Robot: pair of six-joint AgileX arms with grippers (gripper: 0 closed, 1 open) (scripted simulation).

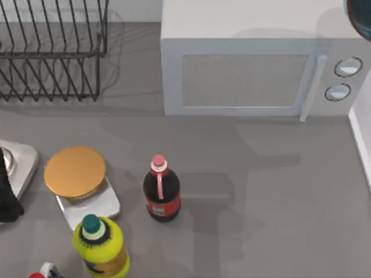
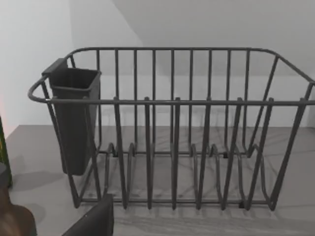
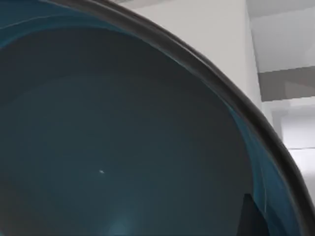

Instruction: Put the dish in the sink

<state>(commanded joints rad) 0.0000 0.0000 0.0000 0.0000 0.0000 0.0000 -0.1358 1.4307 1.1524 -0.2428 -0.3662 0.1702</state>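
Grey table point(image 1: 261, 191), microwave point(image 1: 243, 81) behind; the dish point(image 1: 360, 14) rides high at right. Keep it level. Right hand's grip: cannot tell.

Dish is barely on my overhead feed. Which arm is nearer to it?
Right. The dish sits right up against the right wrist camera, at the top view's upper right corner. The left arm is parked at the table's left edge, facing the drying rack.

Kitchen counter, rendered: microwave point(image 1: 249, 69), wire dish rack point(image 1: 52, 52), cola bottle point(image 1: 160, 191), scale point(image 1: 87, 202).
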